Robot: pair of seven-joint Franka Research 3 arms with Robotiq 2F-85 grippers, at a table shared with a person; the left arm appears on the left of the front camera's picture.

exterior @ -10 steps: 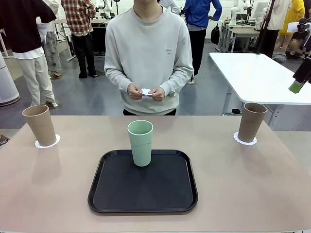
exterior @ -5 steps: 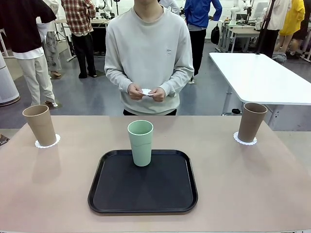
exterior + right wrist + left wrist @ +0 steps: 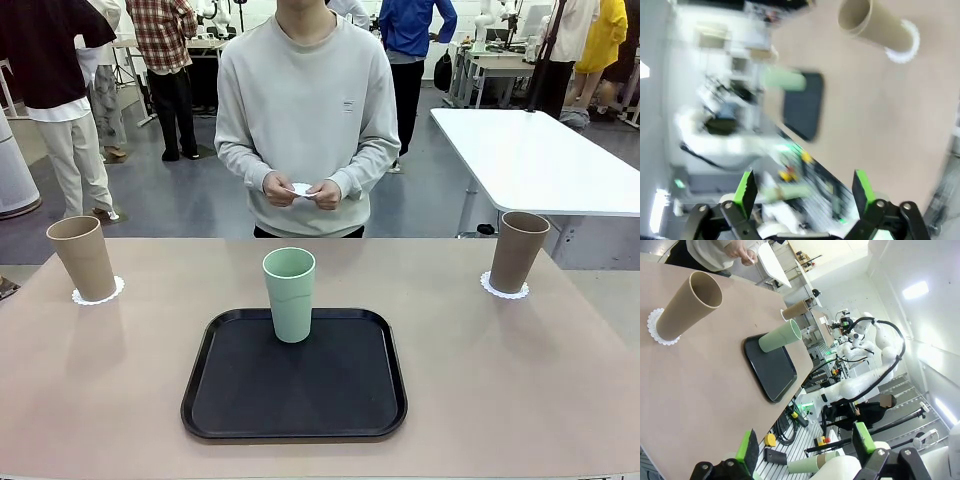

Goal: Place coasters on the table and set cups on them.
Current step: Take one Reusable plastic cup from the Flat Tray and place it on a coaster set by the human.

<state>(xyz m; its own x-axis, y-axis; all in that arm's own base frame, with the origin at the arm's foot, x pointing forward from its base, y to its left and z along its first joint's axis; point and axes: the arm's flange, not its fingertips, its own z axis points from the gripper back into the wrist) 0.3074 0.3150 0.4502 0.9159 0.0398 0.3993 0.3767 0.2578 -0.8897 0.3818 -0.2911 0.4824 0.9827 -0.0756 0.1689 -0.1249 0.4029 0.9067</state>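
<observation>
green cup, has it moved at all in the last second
No. The green cup stands upright on the same spot near the far edge of the black tray as in the earlier front views.

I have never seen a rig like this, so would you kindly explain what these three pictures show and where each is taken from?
This is a two-armed robot sharing a table with a person. The wide picture comes from a fixed camera between the arms, looking across at the person. The other two come from cameras on the robot's wrists, which is why they look tilted. In them the left gripper and the right gripper appear as green-padded fingers at the bottom edge, both open and holding nothing. On the table, the left tan cup stands on the left coaster, and the right tan cup on the right coaster. The mint green cup stands on the black tray. The person's hands hold a third coaster.
</observation>
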